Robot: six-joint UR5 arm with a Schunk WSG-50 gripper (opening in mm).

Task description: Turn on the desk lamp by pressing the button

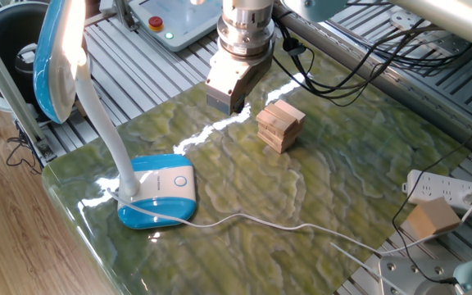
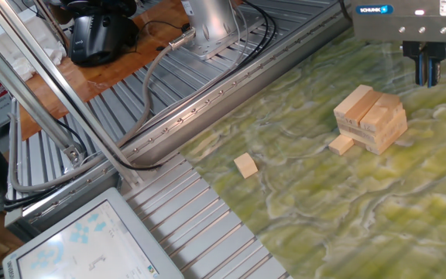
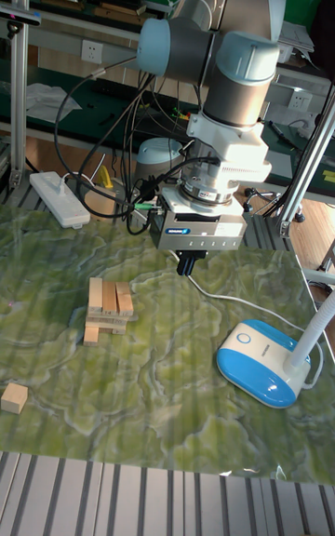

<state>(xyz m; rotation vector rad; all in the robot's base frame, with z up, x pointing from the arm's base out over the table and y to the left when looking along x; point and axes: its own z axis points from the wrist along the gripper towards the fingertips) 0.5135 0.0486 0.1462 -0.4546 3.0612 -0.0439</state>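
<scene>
The desk lamp stands at the table's front left corner, its blue-and-white base (image 1: 158, 195) flat on the green surface, and the base (image 3: 259, 361) shows in the tall view too. The round button (image 1: 180, 182) sits on the base's white top panel, also visible as button (image 3: 245, 341). A white gooseneck rises to the oval blue-rimmed head (image 1: 54, 59). My gripper (image 1: 226, 103) hangs above the table's far side, well away from the base and beside a wooden block stack (image 1: 279, 125). Its dark fingertips (image 2: 422, 71) are pressed together, holding nothing.
A loose small block (image 2: 245, 165) lies near the table edge. The lamp's white cord (image 1: 252, 220) runs across the front. A power strip (image 1: 449, 190) and a wooden block (image 1: 431, 218) sit off the right edge. A grey control box with a red button (image 1: 156, 22) stands behind.
</scene>
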